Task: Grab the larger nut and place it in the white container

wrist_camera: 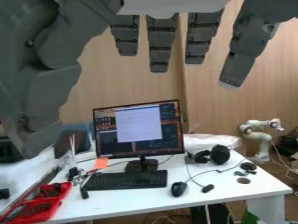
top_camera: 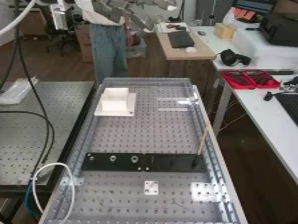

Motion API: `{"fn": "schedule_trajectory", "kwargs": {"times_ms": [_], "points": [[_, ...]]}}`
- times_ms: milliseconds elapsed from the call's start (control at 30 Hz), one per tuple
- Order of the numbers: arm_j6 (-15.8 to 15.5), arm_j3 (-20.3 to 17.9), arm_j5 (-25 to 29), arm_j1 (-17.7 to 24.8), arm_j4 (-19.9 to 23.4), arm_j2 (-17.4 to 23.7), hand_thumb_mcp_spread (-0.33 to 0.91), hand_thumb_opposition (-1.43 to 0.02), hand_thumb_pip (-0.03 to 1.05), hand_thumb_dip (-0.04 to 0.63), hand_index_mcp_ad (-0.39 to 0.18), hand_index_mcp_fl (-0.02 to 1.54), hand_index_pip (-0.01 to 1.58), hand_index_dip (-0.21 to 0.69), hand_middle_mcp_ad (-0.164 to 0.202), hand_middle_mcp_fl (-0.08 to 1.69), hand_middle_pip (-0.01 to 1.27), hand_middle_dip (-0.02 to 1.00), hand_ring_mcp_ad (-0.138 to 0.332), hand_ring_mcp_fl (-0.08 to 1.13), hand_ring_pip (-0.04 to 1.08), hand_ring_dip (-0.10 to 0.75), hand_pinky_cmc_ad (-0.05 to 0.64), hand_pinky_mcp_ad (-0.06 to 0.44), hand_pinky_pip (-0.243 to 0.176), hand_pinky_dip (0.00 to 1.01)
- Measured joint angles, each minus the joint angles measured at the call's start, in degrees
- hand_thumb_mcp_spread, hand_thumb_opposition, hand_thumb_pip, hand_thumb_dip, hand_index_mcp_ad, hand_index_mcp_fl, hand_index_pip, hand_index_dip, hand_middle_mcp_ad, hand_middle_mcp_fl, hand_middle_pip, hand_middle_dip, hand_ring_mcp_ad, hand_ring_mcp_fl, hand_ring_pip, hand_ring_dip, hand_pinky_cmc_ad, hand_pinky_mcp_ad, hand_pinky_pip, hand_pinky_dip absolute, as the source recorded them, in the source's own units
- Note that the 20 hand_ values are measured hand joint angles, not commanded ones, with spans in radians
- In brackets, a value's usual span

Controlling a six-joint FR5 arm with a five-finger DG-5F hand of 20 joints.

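Larger nut [top_camera: 113, 158]: small, round, metallic, on black bar [top_camera: 124, 166]. Hand [top_camera: 138, 21] released, fingers straight.

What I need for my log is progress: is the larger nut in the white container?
No, the larger nut stands on the flat black bar, apart from the white container.

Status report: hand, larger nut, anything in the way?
Hand open, empty. Larger nut on black bar, not in white container. Neighbouring smaller nut and bearing may crowd the grasp.

The dark grey hand [top_camera: 126, 14] has blocky, tapering fingers [wrist_camera: 159, 42], dark bands and small round screws [wrist_camera: 29, 44].
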Motion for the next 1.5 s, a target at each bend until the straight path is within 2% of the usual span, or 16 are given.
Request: {"fn": "schedule_trajectory", "kwargs": {"times_ms": [233,500,900,1000,1200,1300,1500], "points": [[1.5,-4.8,1.8,-0.5,2.6,0.5,0.22,-0.77,0.52,0.112,-0.086,0.04,0.10,-0.073,0.054,0.09,0.13,0.22,0.152,0.01,0.09,0.147,0.396,0.344,-0.091,0.63],[1.7,-9.0,4.0,-1.1,5.3,0.9,0.21,-0.77,0.54,0.108,-0.086,0.04,0.10,-0.099,0.054,0.09,0.13,0.22,0.155,0.01,0.10,0.155,0.412,0.349,-0.093,0.64],[3.0,-17.5,9.3,-1.5,12.5,-0.3,0.21,-0.79,0.57,0.126,-0.086,0.04,0.10,-0.133,0.054,0.13,0.12,0.22,0.159,0.01,0.10,0.155,0.408,0.349,-0.096,0.65],[2.9,-19.9,10.9,-1.4,14.8,-1.0,0.21,-0.79,0.64,0.126,-0.087,0.05,0.12,-0.138,0.052,0.13,0.12,0.22,0.159,0.01,0.10,0.155,0.412,0.353,-0.096,0.65],[3.6,-24.2,14.6,-1.8,18.5,-3.0,0.21,-0.81,0.65,0.141,-0.086,0.06,0.31,-0.138,0.054,0.13,0.12,0.22,0.162,0.01,0.10,0.155,0.412,0.349,-0.096,0.65],[4.8,-25.3,15.8,-2.2,19.2,-4.0,0.21,-0.81,0.70,0.159,-0.087,0.06,0.45,-0.138,0.051,0.09,0.12,0.22,0.162,0.00,0.10,0.155,0.408,0.351,-0.096,0.65],[7.2,-27.4,18.1,-2.8,21.2,-6.5,0.23,-0.82,0.71,0.175,-0.110,0.06,0.77,-0.138,0.051,0.08,0.12,0.22,0.161,0.00,0.10,0.155,0.412,0.351,-0.096,0.65]]}}
